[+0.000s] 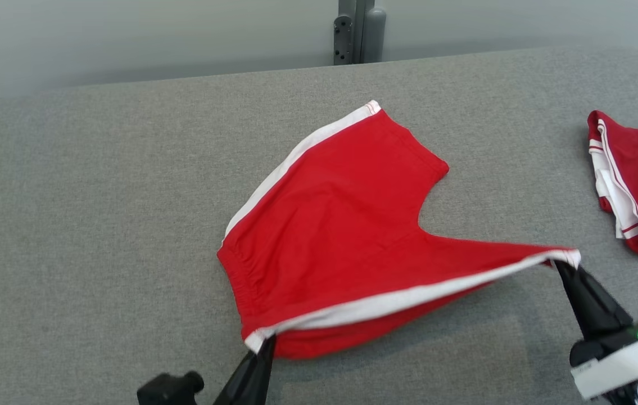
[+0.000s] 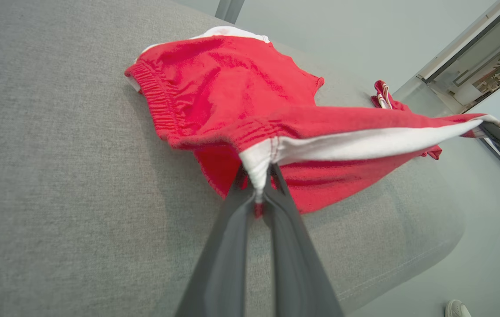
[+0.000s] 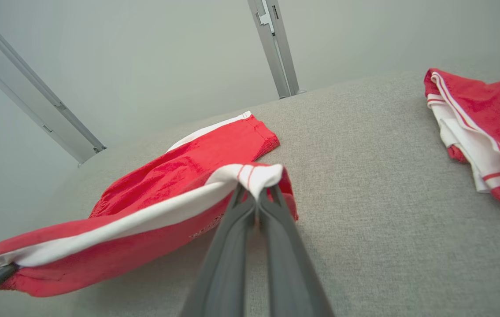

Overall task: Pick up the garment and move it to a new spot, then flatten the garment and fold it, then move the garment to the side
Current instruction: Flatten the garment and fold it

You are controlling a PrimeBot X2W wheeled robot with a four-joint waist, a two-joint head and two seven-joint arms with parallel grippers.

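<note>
Garment: red knit shorts with a white side stripe (image 1: pixel 330 225) and a gathered elastic waistband. The far leg lies flat mid-table, while the near edge is raised and pulled taut between both grippers.
Left gripper (image 2: pixel 258 176): two long, smooth, dark fingers pressed together, pinching the white waistband corner at the near left.
Right gripper (image 3: pixel 256 191): its dark fingers are clamped the same way on the white hem corner of the near leg, at the right.
Surface: grey woven-fabric table top (image 1: pixel 99 197) with a rounded edge and a fine, even weave.
Second garment: crumpled red cloth with white bands and thin red piping (image 1: pixel 633 180), well apart at the far right.
Background: grey metal post (image 1: pixel 359 31) against a pale wall.
Hard to see: the head view cuts the second garment at its right edge and both arms at the bottom. The right gripper is blurred there, and the raised cloth hides the table beneath it.
</note>
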